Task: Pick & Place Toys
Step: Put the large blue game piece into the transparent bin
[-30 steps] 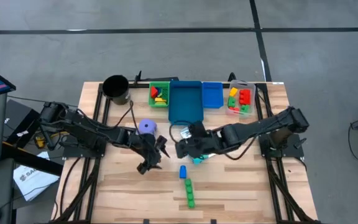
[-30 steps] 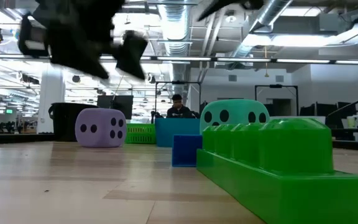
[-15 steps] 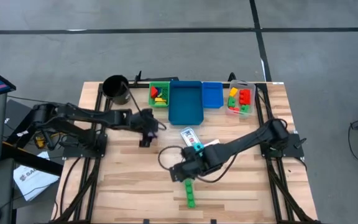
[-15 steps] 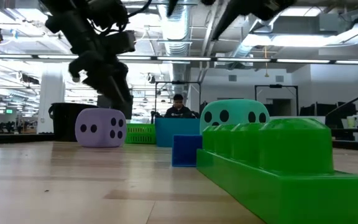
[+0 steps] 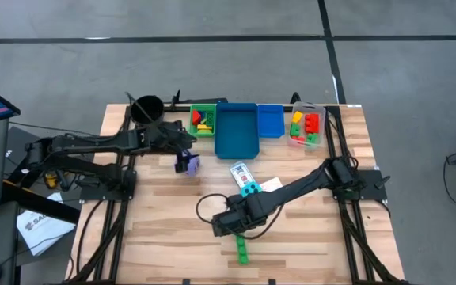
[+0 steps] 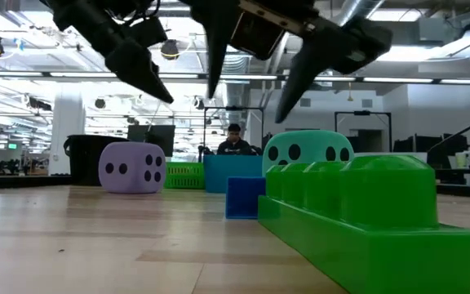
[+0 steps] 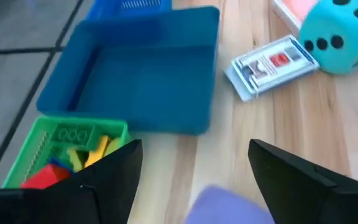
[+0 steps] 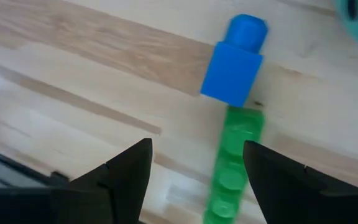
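Seen from above: 2 dark arms over a wooden table (image 5: 157, 237), toys loose on the boards. Right gripper (image 6: 255, 77) poised above the small blue brick (image 8: 232, 67), fingers spread and empty, brick lying free between and beyond the fingertips in the right wrist view. Just past it, end to end and touching or nearly so, the long green brick (image 8: 232, 168), studs up. Left gripper (image 7: 191, 180) hanging over the purple die (image 6: 132, 168), fingers likewise parted, nothing held; die resting on the table near the black cup (image 5: 147, 110).

Farther back, between the 2 arms: cyan dotted die (image 7: 339, 35) and a pack of playing cards (image 7: 271, 65) lying flat beside it, both short of the big blue bin (image 7: 135, 81). Green bin (image 7: 55, 155) next to it, already holding red and yellow bricks; clear bin (image 5: 306, 125) at the far right with more bricks; a smaller blue bin (image 5: 270, 120) between. Person visible in the room beyond, well away from the table.

Likely handling: blue brick hard, light, smooth plastic, apt to skid if nudged; best taken across its 2 flat side walls, low on the body, clear of the single stud at one end. Purple die looks soft-cornered and light, probably yielding a little; best pinched across 2 opposite faces, square on, not across a corner. Cards flat and thin, hardest to lift.
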You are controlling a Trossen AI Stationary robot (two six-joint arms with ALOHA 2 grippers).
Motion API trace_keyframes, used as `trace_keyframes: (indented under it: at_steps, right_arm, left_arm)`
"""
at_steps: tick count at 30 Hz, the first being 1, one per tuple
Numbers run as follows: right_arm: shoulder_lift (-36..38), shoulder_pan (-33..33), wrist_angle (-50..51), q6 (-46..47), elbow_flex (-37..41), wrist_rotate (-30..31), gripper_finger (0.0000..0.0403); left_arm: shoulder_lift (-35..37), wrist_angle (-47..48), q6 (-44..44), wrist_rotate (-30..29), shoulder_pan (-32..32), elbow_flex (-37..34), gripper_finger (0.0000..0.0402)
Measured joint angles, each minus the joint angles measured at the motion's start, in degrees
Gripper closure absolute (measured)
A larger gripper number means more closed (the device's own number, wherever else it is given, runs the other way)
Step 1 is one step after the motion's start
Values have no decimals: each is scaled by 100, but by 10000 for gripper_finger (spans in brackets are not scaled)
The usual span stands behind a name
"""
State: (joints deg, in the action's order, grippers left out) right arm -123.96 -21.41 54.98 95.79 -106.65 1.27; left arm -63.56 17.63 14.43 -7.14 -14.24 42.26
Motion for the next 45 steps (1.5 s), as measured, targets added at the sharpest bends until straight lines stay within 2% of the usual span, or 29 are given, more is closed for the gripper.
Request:
trace_keyframes:
  at_steps: [12, 39, 45]
  right_arm:
    - [-17, 362, -86, -862, 19, 64, 155]
    - [-17, 481, -127, -927, 29, 47, 151]
    - [-15, 422, -530, -692, 473, -272, 115]
  left_arm:
    - [29, 88, -338, -3, 31, -4, 117]
    - [29, 150, -343, -4, 33, -4, 117]
    - [29, 155, -610, -4, 33, -4, 117]
